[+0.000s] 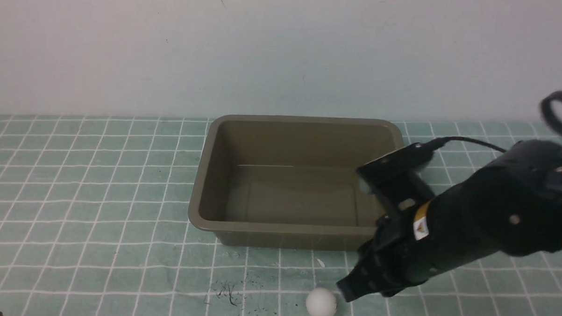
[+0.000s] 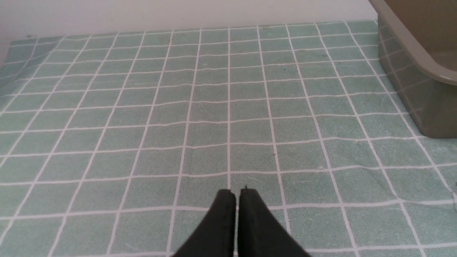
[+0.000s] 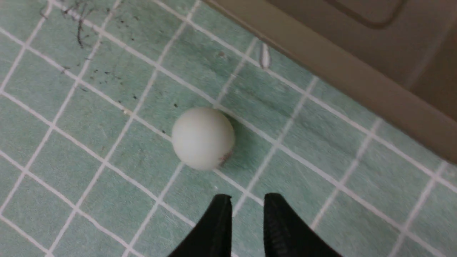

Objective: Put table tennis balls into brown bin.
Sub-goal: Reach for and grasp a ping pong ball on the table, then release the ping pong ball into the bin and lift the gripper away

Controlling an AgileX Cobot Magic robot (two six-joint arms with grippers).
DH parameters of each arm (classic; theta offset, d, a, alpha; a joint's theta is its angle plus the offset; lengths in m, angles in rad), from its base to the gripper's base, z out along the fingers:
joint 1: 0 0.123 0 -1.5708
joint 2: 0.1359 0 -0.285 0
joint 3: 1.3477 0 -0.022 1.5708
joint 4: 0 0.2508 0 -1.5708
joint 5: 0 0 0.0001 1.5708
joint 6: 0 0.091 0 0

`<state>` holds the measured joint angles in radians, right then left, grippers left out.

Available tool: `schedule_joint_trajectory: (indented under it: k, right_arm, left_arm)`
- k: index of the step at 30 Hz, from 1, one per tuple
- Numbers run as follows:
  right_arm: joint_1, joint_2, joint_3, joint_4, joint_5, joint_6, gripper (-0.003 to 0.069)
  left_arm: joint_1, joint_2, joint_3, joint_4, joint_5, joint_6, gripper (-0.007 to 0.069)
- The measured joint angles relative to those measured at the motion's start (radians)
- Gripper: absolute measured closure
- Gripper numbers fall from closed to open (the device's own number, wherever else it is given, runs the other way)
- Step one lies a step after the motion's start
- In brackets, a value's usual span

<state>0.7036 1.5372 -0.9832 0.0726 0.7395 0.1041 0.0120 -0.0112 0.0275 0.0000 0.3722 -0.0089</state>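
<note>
One white table tennis ball [image 1: 321, 303] rests on the green checked cloth, just in front of the brown bin [image 1: 204, 174] and outside it. My right gripper [image 1: 351, 289] hangs low just to the ball's right, close to it without touching. In the right wrist view its black fingers stand a little apart, open and empty [image 3: 247, 198], with the ball [image 3: 202, 138] a short way ahead of the tips and the bin's wall [image 3: 339, 67] beyond. The bin holds nothing. My left gripper [image 2: 237, 191] is shut and empty over bare cloth, with the bin's corner [image 2: 410, 46] off to one side.
Dark scribble marks [image 1: 227, 292] stain the cloth left of the ball. A small white scrap [image 1: 321, 263] lies between ball and bin. A pale wall stands right behind the bin. The right arm's body overlaps the bin's near right corner.
</note>
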Motion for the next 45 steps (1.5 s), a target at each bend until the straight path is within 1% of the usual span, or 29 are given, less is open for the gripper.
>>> schedule_joint_trajectory:
  k: [3, 4, 6, 9, 11, 13, 20, 23, 25, 27, 28, 31, 34, 36, 37, 38, 39, 43, 45]
  right_arm:
    - [0.043, 0.066, -0.032, -0.014, -0.044, 0.002, 0.0372]
    - [0.045, 0.080, -0.037, -0.017, -0.048, 0.002, 0.0347]
    - [0.052, 0.138, -0.066, -0.028, -0.057, 0.003, 0.0253]
    - [0.052, 0.197, -0.093, -0.031, -0.054, 0.003, 0.0179]
    - [0.054, 0.233, -0.112, -0.033, -0.040, 0.004, 0.0146]
    - [0.056, 0.262, -0.125, -0.034, -0.037, 0.004, 0.0132]
    - [0.056, 0.335, -0.131, -0.040, -0.036, 0.004, 0.0125]
    - [0.056, 0.353, -0.131, -0.041, -0.036, 0.004, 0.0150]
    - [0.061, 0.352, -0.144, -0.041, -0.012, 0.006, 0.0309]
    - [0.064, 0.345, -0.152, -0.041, 0.011, 0.007, 0.0305]
    - [0.069, 0.320, -0.162, -0.037, 0.067, 0.007, 0.0297]
    - [0.079, 0.215, -0.179, -0.029, 0.160, 0.006, 0.0297]
    - [0.085, 0.123, -0.191, -0.032, 0.190, 0.011, 0.0297]
    - [0.084, 0.031, -0.201, -0.086, 0.142, 0.027, 0.0297]
    - [0.083, 0.026, -0.201, -0.101, 0.125, 0.030, 0.0297]
    - [0.060, 0.004, -0.214, -0.153, 0.052, 0.053, 0.0297]
    - [0.044, 0.005, -0.221, -0.170, 0.020, 0.068, 0.0297]
    - [-0.040, 0.088, -0.287, -0.198, -0.059, 0.109, 0.0294]
    - [-0.065, 0.137, -0.322, -0.200, -0.065, 0.116, 0.0267]
  left_arm:
    - [0.000, 0.000, 0.000, 0.000, 0.000, 0.000, 0.0629]
    - [0.000, 0.000, 0.000, 0.000, 0.000, 0.000, 0.0629]
    - [0.000, 0.000, 0.000, 0.000, 0.000, 0.000, 0.0629]
    - [0.000, 0.000, 0.000, 0.000, 0.000, 0.000, 0.0629]
    - [0.000, 0.000, 0.000, 0.000, 0.000, 0.000, 0.0629]
    - [0.000, 0.000, 0.000, 0.000, 0.000, 0.000, 0.0629]
    - [0.000, 0.000, 0.000, 0.000, 0.000, 0.000, 0.0629]
    - [0.000, 0.000, 0.000, 0.000, 0.000, 0.000, 0.0629]
    - [0.000, 0.000, 0.000, 0.000, 0.000, 0.000, 0.0629]
    - [0.000, 0.000, 0.000, 0.000, 0.000, 0.000, 0.0629]
    - [0.000, 0.000, 0.000, 0.000, 0.000, 0.000, 0.0629]
    - [0.000, 0.000, 0.000, 0.000, 0.000, 0.000, 0.0629]
    - [0.000, 0.000, 0.000, 0.000, 0.000, 0.000, 0.0629]
    - [0.000, 0.000, 0.000, 0.000, 0.000, 0.000, 0.0629]
    - [0.000, 0.000, 0.000, 0.000, 0.000, 0.000, 0.0629]
    - [0.000, 0.000, 0.000, 0.000, 0.000, 0.000, 0.0629]
    - [0.000, 0.000, 0.000, 0.000, 0.000, 0.000, 0.0629]
    - [0.000, 0.000, 0.000, 0.000, 0.000, 0.000, 0.0629]
    - [0.000, 0.000, 0.000, 0.000, 0.000, 0.000, 0.0629]
